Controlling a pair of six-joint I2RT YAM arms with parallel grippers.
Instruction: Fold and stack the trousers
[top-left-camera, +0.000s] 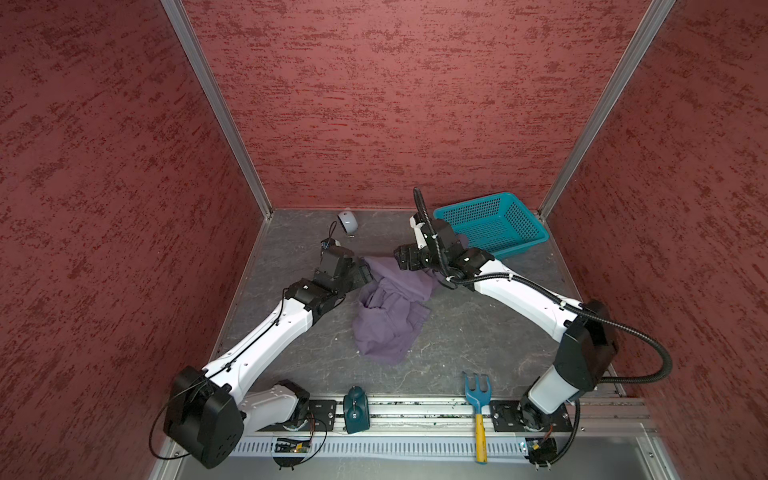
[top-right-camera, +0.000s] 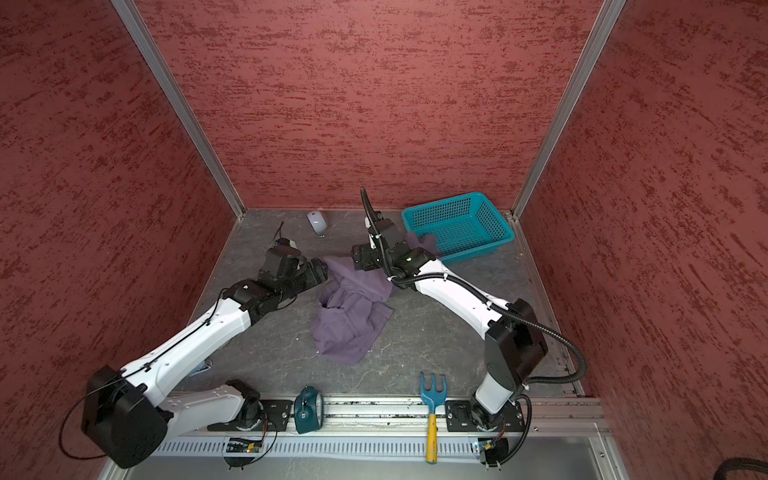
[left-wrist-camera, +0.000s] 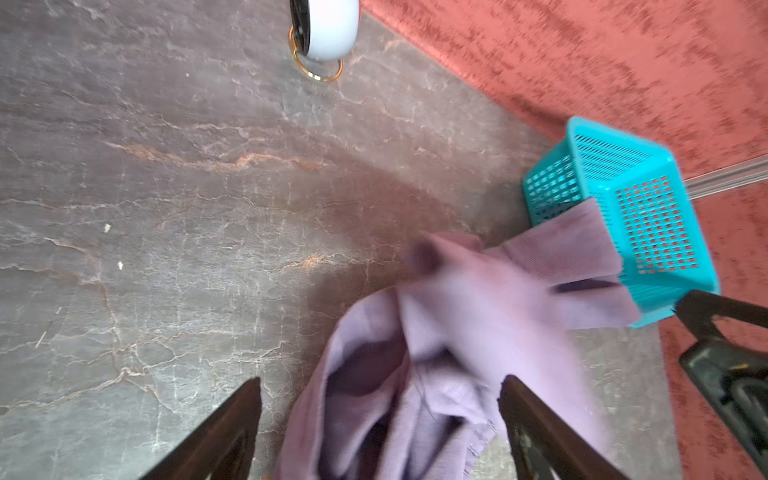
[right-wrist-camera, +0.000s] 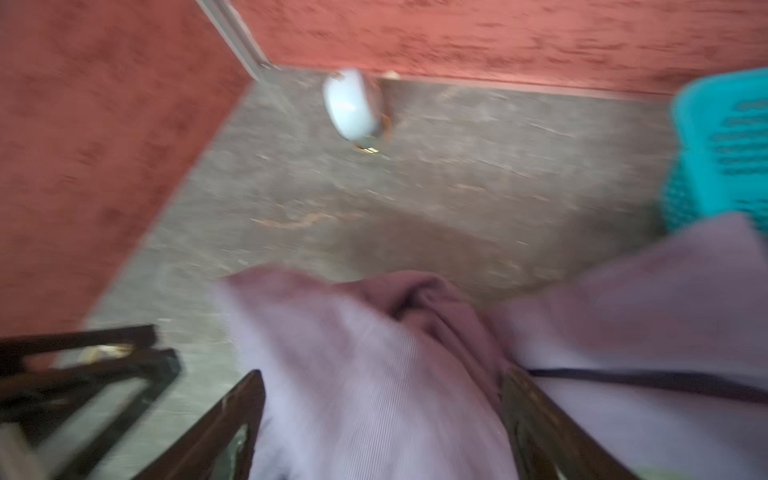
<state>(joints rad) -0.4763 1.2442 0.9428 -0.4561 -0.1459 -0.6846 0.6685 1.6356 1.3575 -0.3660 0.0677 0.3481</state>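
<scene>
Left arm: stretched in low from the left side. The left gripper is at the far-left edge of the cloth, jaws spread wide, pinching nothing.
Right arm: comes across from the right with the wrist bent down. The right gripper has its jaws wide apart too, though its wrist view is pretty blurry.
Trousers: crumpled purple heap mid-table, with one end up against the teal basket.
In the way: that basket sits just behind the right wrist.
Other stuff: white round gadget by the back wall, teal clock and blue hand fork at the front, well apart from the cloth.

Left arm and right arm: white shells, black joint housings. Thin black wire on the left arm; ribbed black conduit along the right. End effector fingers dark brown, wedge-shaped. Black screwed base plates.
</scene>
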